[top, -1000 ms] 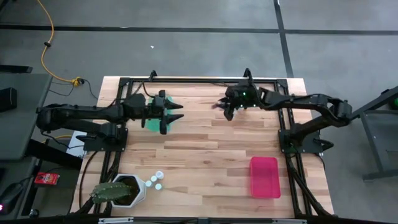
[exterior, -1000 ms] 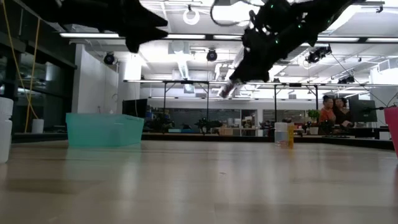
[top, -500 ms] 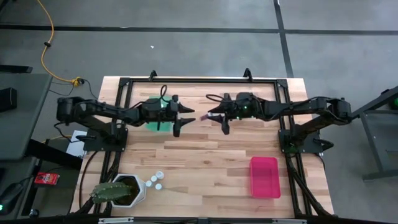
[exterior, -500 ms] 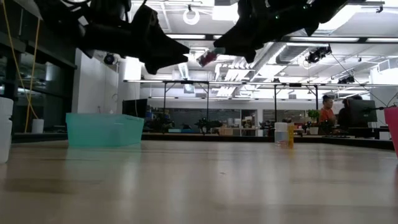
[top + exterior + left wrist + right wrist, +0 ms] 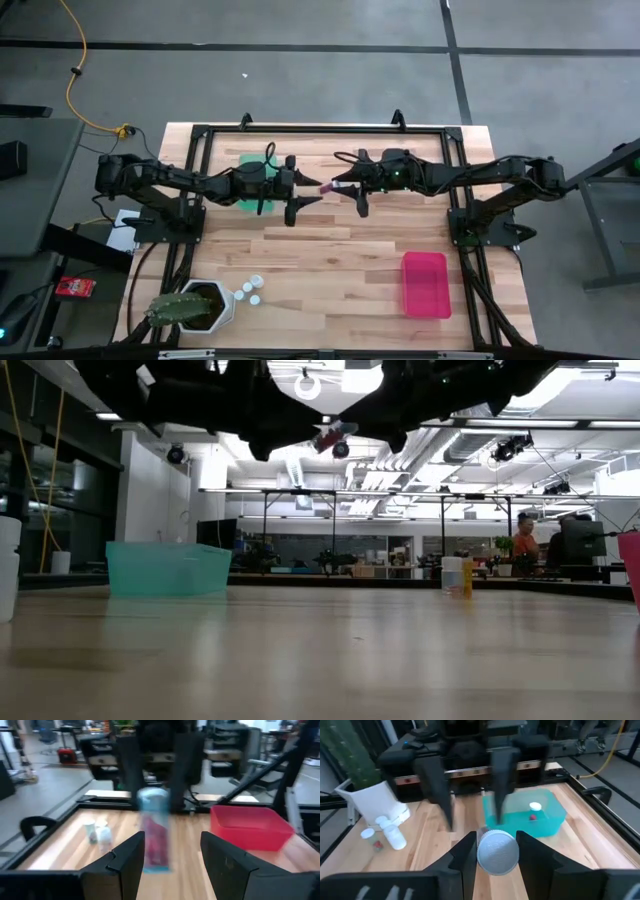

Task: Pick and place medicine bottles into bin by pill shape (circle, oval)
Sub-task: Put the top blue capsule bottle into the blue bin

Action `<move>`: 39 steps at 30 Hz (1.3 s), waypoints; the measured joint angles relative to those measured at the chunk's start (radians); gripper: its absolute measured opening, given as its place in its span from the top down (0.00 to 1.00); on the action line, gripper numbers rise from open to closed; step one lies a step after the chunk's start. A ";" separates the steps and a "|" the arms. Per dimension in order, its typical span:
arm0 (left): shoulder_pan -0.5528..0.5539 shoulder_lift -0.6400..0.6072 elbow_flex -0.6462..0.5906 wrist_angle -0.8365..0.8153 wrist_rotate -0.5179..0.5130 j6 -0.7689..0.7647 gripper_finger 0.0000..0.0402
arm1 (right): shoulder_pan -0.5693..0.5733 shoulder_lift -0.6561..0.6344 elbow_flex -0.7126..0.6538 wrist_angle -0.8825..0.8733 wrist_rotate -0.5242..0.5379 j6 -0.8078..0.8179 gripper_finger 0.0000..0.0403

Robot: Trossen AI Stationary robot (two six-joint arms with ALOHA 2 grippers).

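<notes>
At upper centre, the right gripper (image 5: 338,185) clamped a light, rigid, probably slick medicine bottle (image 5: 328,186) by its cap; the left gripper (image 5: 307,188), fingers apart, faced its free body, the likeliest hold.

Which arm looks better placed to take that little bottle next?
Probably the left: its open gripper faces the medicine bottle that the right gripper holds out mid-air, and the teal bin lies under the left arm.
</notes>
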 joint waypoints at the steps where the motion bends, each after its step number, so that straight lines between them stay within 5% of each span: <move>1: 0.000 0.000 0.008 -0.019 -0.009 0.000 0.55 | 0.006 0.000 0.000 0.001 -0.001 0.000 0.73; 25: -0.011 0.000 0.020 -0.030 0.078 -0.009 0.55 | 0.035 0.000 0.000 0.082 -0.037 -0.026 0.73; 39: -0.011 0.000 0.020 -0.033 0.078 -0.001 0.69 | 0.035 0.000 0.000 0.096 -0.037 -0.027 0.73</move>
